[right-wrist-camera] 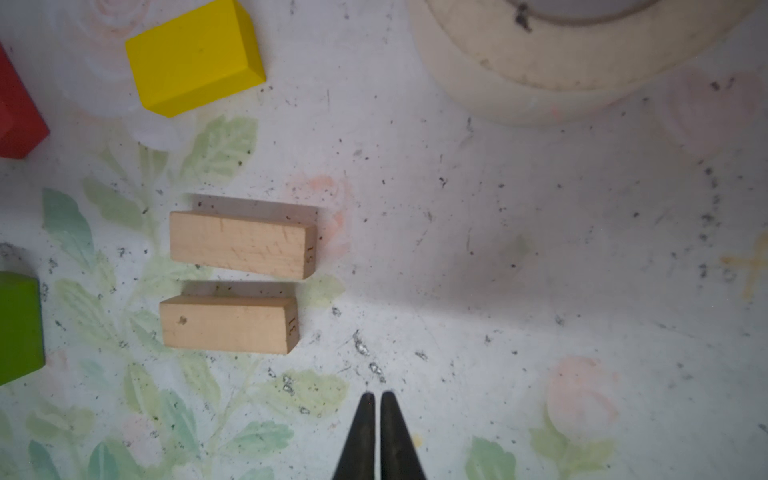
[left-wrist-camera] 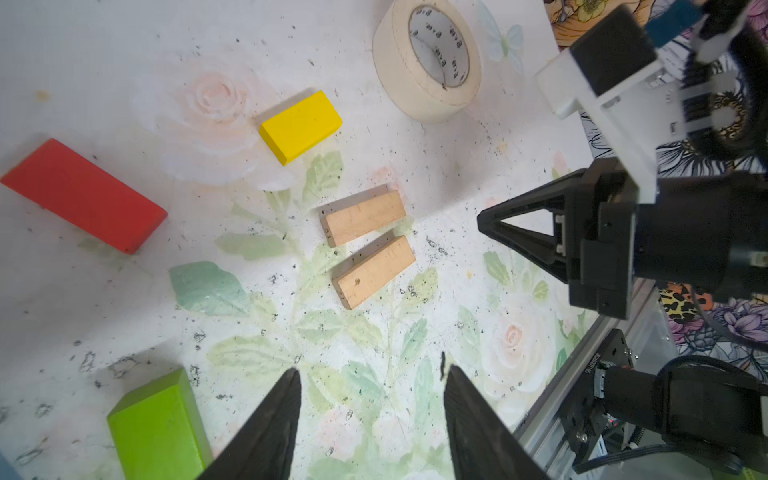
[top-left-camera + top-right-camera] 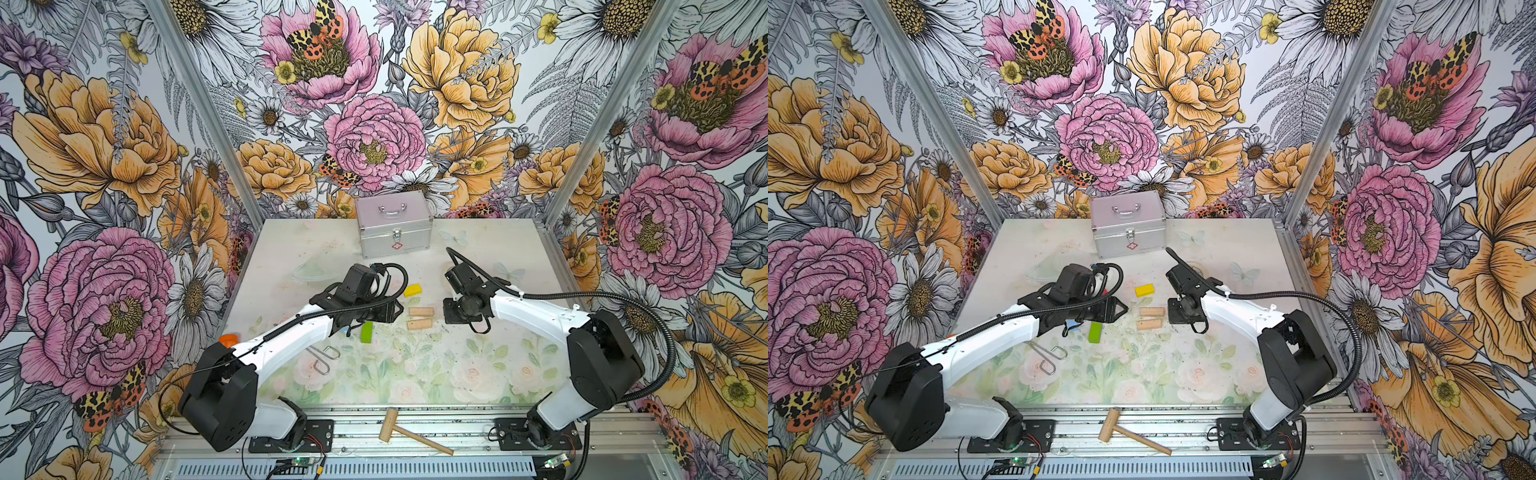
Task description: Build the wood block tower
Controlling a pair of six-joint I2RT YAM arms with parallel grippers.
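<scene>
1. Top views.
   - Two tan bars (image 3: pixel 421 311) lie flat, side by side and parallel with a slim gap between them. They sit mid-table, probably laid as the tower's footing.
   - The yellow bar (image 3: pixel 412 290) is just behind them and the green bar (image 3: pixel 366 332) is by the left arm. No block rests on another.
   - The left gripper (image 3: pixel 395 311) and right gripper (image 3: pixel 449 313) flank the pair, and neither touches it.
   - The silver case (image 3: pixel 395 226) at the back and the wooden mallet (image 3: pixel 409 432) on the front rail are clear of the work.
2. Left wrist view.
   - The left jaws stand moderately wide and empty, pointed toward the tan pair and seemingly ready for a pick.
   - The red bar (image 2: pixel 83 195) lies well apart from the pair.
   - A masking tape roll (image 2: pixel 428 62) sits beyond the bars.
3. Right wrist view.
   - The right jaws are drawn almost together with only a thin slit between them, and they hold nothing.
   - Their tips are near the closer tan bar's end but not touching it. This looks better suited to nudging the bars square than to grasping.
</scene>
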